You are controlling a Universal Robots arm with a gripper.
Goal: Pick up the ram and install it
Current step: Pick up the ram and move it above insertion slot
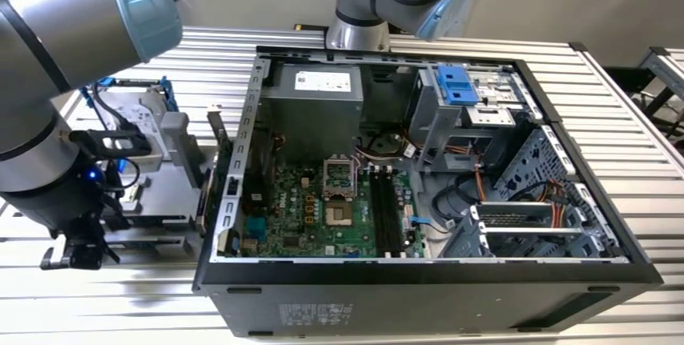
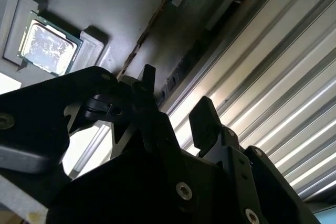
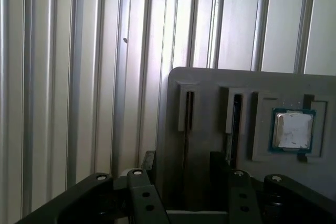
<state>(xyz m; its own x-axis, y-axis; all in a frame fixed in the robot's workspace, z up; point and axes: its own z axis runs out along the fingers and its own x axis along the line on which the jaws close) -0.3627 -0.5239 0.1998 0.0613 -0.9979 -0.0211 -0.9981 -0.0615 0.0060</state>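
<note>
In the exterior view my gripper (image 1: 75,255) hangs low at the left, over a grey parts holder (image 1: 160,201) beside the open computer case (image 1: 428,269). In both wrist views the gripper (image 3: 183,162) (image 2: 176,108) is open, with one black finger on each side of a narrow slot in the holder (image 3: 210,85). The ram (image 3: 187,124) (image 2: 149,30) stands edge-on in that slot as a thin dark strip, and I cannot tell whether the fingers touch it. The black motherboard slots (image 1: 387,209) lie inside the case.
A small square silver chip (image 3: 293,129) (image 2: 47,48) sits in a recess of the holder, past a second narrow slot (image 3: 236,114). A silver drive with a blue frame (image 1: 139,117) stands behind the holder. The ribbed metal table (image 3: 63,77) surrounds everything. The case wall (image 1: 230,177) rises close beside the holder.
</note>
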